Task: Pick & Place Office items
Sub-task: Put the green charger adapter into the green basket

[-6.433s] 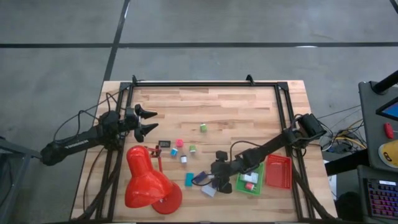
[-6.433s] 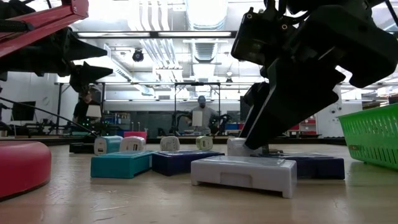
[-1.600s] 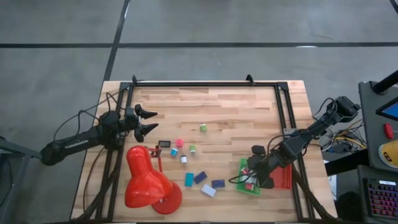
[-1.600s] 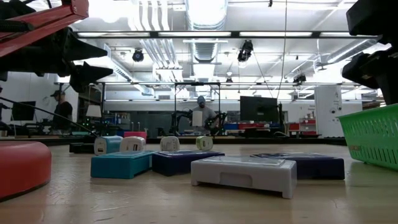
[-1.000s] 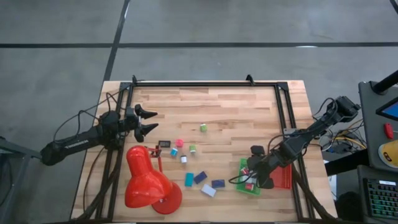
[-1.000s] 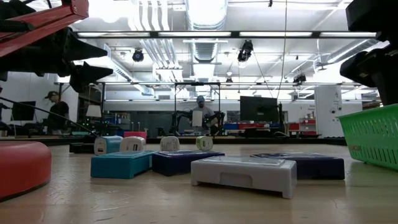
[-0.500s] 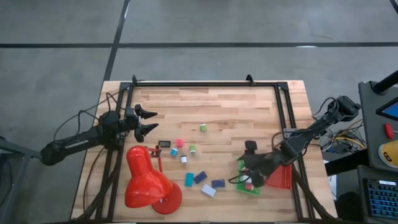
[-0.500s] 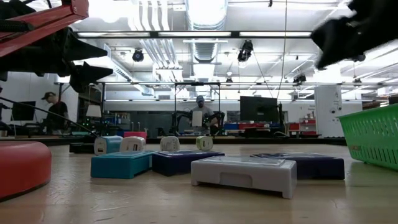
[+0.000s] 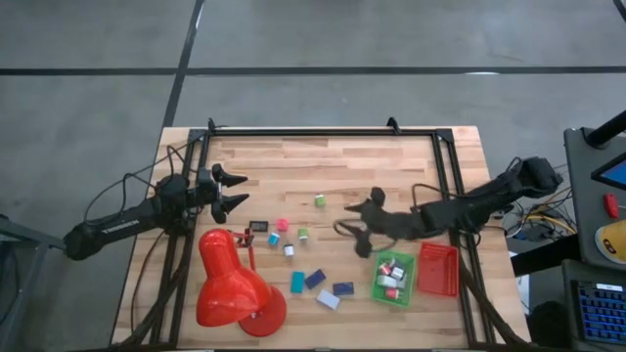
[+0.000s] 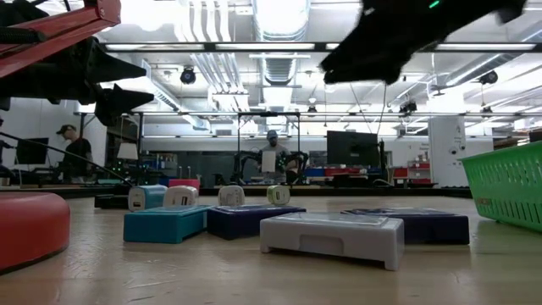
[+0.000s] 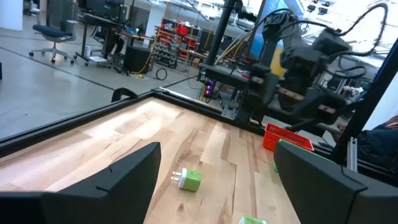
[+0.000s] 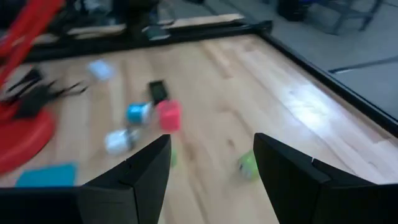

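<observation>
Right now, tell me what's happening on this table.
The right hand is open, empty and in the air over mid-table, near the loose office items. Several pieces already lie in the green tray; the red tray sits beside it. The left hand waits open at the table's left edge, above the red desk lamp.

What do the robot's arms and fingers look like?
Both arms are long, thin and black. The left arm carries pale lettering and ends in two pointed black fingers. The right arm trails black cables. Up close, its fingers look like flat black wedges.
</observation>
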Robot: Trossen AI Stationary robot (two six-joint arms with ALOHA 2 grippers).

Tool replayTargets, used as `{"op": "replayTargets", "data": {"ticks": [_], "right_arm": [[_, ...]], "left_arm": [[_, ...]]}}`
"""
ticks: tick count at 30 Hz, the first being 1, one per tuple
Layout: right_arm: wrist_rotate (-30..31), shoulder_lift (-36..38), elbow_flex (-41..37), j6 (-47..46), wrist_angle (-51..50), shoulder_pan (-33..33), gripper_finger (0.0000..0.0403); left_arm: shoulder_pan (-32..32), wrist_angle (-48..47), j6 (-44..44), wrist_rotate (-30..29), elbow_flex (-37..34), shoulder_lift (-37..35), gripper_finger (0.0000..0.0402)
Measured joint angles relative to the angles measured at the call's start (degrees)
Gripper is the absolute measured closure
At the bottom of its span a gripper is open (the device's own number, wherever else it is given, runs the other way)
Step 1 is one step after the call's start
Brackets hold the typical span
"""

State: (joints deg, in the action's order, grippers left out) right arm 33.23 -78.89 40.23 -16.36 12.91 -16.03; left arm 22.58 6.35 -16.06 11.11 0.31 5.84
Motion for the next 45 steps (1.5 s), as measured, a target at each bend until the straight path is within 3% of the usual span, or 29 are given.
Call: {"op": "replayTargets", "data": {"ticks": [5, 18, 28, 37, 45], "right_arm": [[-0.11, -8.76, 2.14, -1.02, 9.24, 5.14, 0.0179], [-0.09, -27.14, 15.97, -3.26, 7.07, 11.58, 0.0179], [-1.50, -32.77, 27.77, -6.57, -16.59, 14.26, 0.0179], [-2.52, -37.31, 30.48, -7.88, -18.49, 17.28, 0.0179], [-8.35, -37.25, 28.81, -11.87, -18.64, 19.91, 0.0179]], "left_arm": [[-0.01, 0.00, 0.01, 0.00, -0.01, -0.02, 0.0082], [0.01, 0.00, 0.01, 0.00, -0.01, 0.00, 0.0082], [0.00, 0.05, 0.00, 0.00, 0.00, 0.03, 0.0082], [0.01, -0.21, -0.01, 0.00, 0.01, 0.53, 0.0082], [0.00, -0.99, 0.00, 0.00, 0.00, 1.07, 0.0082]]}}
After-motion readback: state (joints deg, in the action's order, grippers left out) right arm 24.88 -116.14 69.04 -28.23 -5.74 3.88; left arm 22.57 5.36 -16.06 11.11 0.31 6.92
